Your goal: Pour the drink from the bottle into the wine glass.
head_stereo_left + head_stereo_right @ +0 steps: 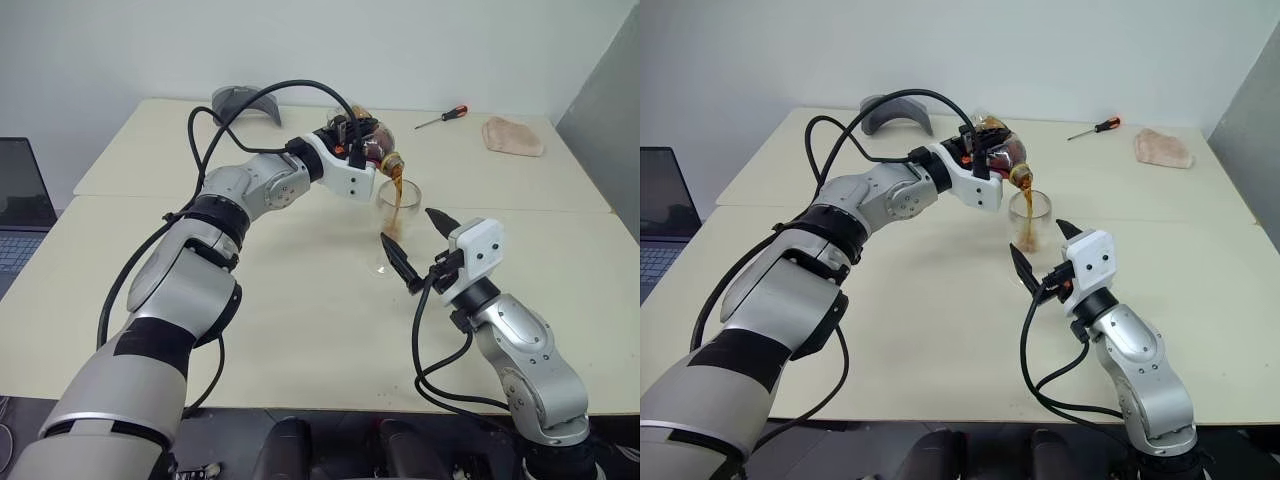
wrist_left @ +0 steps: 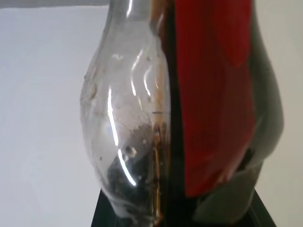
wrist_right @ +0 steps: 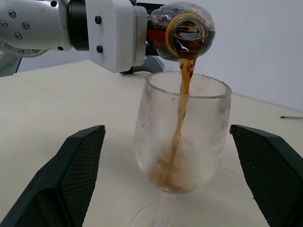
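My left gripper (image 1: 352, 135) is shut on the clear plastic bottle (image 1: 374, 141), which is tipped over with its open mouth (image 3: 187, 29) above the wine glass (image 1: 398, 205). A thin stream of the dark brown drink (image 3: 182, 94) falls into the bowl, and a little has pooled at its bottom. In the left wrist view the bottle (image 2: 132, 118) and its red label (image 2: 213, 94) sit very close. The glass (image 3: 182, 137) stands upright on the table. My right gripper (image 1: 408, 227) is open, one finger (image 3: 71, 175) on each side of the glass and not touching it.
A red-handled screwdriver (image 1: 441, 117) and a crumpled beige cloth (image 1: 513, 136) lie at the table's far right. A grey curved object (image 1: 245, 102) rests at the far edge. A laptop (image 1: 20, 215) stands off the table's left side, and a grey panel (image 1: 605, 120) stands on the right.
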Motion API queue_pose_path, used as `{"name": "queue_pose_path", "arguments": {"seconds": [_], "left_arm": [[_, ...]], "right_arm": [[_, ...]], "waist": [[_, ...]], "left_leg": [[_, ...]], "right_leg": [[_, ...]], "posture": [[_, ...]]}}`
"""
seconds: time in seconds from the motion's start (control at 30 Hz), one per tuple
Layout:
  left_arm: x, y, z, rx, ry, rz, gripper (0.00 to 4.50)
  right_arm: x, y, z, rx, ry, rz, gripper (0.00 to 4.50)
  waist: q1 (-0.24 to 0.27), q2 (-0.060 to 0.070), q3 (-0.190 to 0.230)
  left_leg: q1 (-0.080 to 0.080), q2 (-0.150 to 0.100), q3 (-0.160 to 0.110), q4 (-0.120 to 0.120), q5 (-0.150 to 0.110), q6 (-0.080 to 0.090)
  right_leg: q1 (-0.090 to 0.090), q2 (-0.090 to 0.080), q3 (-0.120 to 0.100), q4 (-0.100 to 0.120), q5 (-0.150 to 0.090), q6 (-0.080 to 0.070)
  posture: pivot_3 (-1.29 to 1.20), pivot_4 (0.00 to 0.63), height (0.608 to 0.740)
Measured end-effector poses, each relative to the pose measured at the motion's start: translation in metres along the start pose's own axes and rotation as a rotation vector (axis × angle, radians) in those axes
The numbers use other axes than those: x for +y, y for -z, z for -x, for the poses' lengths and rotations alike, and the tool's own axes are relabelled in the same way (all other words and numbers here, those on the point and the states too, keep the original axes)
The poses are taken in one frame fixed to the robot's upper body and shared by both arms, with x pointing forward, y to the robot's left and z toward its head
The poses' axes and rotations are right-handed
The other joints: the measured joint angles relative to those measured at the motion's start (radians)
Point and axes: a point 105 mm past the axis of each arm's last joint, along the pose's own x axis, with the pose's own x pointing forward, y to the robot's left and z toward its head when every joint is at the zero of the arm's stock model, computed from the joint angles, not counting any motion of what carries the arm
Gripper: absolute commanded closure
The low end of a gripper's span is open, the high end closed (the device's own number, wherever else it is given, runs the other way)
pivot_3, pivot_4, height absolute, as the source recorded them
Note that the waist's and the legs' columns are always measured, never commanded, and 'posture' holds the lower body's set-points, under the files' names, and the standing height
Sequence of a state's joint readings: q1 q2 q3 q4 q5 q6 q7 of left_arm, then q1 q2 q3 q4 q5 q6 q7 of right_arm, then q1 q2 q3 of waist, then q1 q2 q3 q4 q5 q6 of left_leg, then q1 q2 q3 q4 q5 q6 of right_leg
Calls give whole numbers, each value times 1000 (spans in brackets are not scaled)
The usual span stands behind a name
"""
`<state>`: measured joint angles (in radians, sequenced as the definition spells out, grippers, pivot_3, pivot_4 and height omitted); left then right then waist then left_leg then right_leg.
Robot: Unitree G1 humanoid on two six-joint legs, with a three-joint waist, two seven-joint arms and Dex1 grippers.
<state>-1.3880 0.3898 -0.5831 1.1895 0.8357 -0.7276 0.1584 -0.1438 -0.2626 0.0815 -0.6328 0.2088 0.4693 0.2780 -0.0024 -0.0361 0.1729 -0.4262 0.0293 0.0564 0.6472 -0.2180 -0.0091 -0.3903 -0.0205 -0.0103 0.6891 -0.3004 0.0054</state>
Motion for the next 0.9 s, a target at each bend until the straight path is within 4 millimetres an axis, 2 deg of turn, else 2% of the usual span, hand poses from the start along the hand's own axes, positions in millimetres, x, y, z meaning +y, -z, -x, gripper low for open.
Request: {"name": "queue_pose_path", "arguments": {"seconds": [0.57, 0.9], "left_arm": [[3, 1, 0, 2, -7, -3, 3709], [4, 1, -1, 2, -9, -5, 3709]], "right_arm": [[-3, -2, 9, -87, 42, 40, 0], [-2, -7, 6, -111, 37, 53, 0]], "waist": [[0, 0, 0], [0, 0, 0]], "left_leg": [[0, 0, 0, 1, 0, 0], [0, 0, 0, 1, 1, -1]], "right_leg": [[0, 0, 0, 1, 0, 0], [0, 0, 0, 1, 0, 0]], "posture": [[0, 150, 740], [0, 150, 740]]}}
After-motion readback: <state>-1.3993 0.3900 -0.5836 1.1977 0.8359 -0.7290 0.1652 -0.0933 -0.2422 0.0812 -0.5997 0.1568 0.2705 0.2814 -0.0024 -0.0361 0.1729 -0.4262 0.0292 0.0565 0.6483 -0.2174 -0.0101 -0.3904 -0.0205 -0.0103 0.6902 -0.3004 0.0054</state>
